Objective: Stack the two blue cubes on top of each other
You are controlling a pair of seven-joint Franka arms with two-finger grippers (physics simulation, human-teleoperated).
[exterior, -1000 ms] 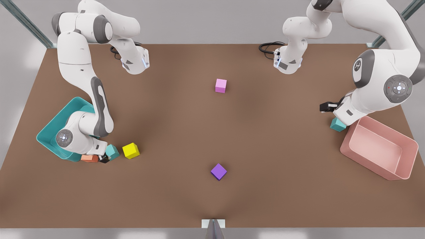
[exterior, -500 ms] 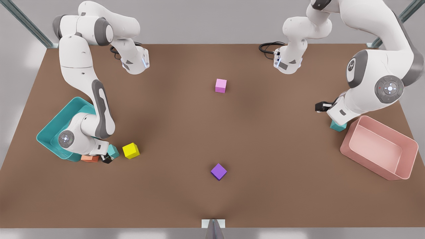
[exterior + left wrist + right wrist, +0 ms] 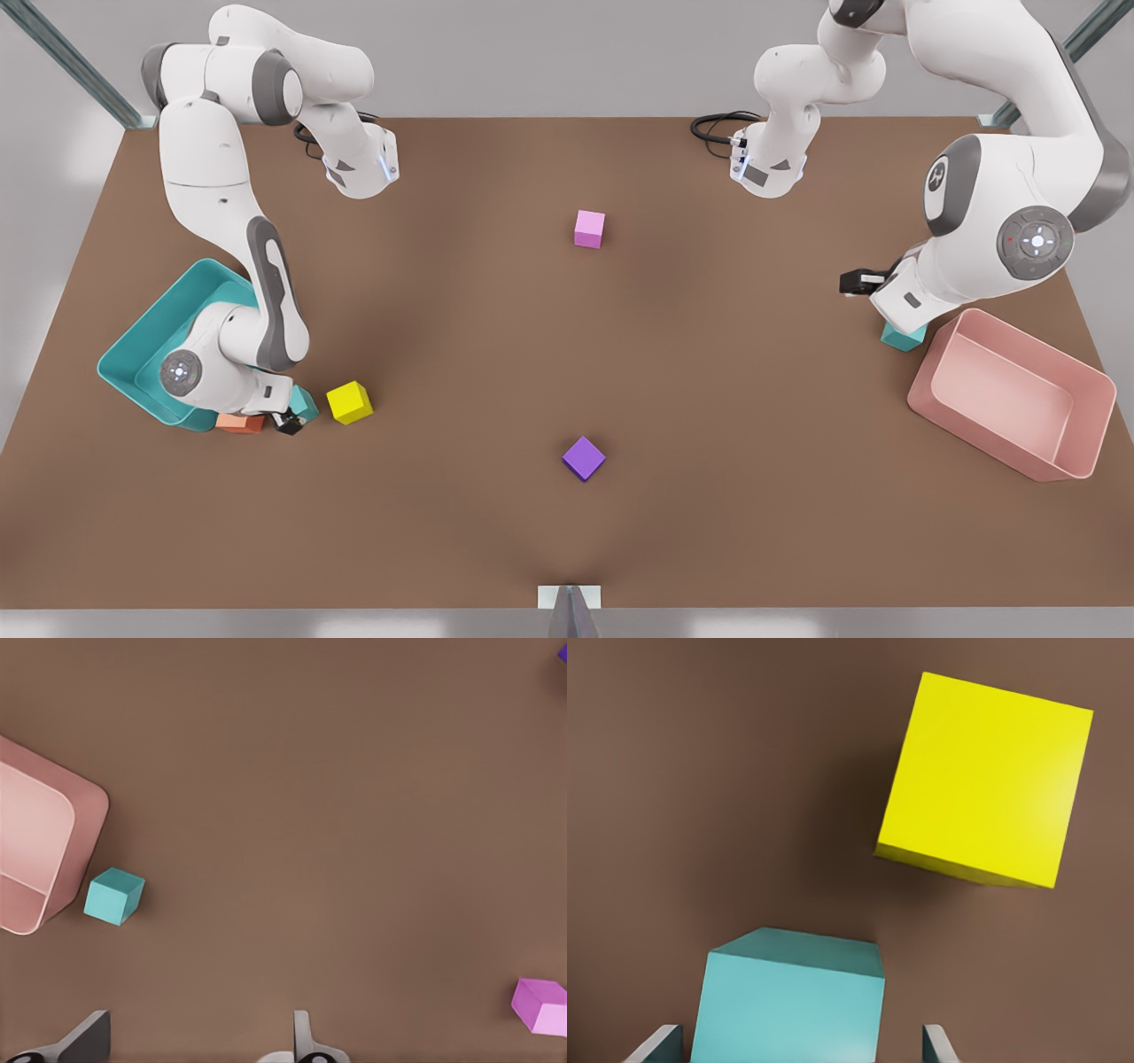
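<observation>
A matte brown counter (image 3: 567,354) fills the scene, backed by a pale grey wall with slanted metal struts at the far corners. At the front view's left a teal rectangular bin (image 3: 146,341) sits near the counter's edge; at the front view's right lies a pink rectangular bin (image 3: 1019,399). The right claw (image 3: 288,421) is low beside the teal bin, its fingers (image 3: 660,1041) spread wide on either side of one small matte teal cube (image 3: 793,1001), with a gap visible on each side, so no grip shows. A yellow cube (image 3: 983,780) rests near this teal cube, and an orange cube (image 3: 237,424) lies on its other side, against the teal bin. The left claw (image 3: 199,1041) hovers above the counter near the pink bin, fingers wide apart and empty; the second teal cube (image 3: 113,896) sits on the counter just beside that bin's corner. A pink cube (image 3: 589,228) and a purple cube (image 3: 584,458) stand apart mid-counter.
</observation>
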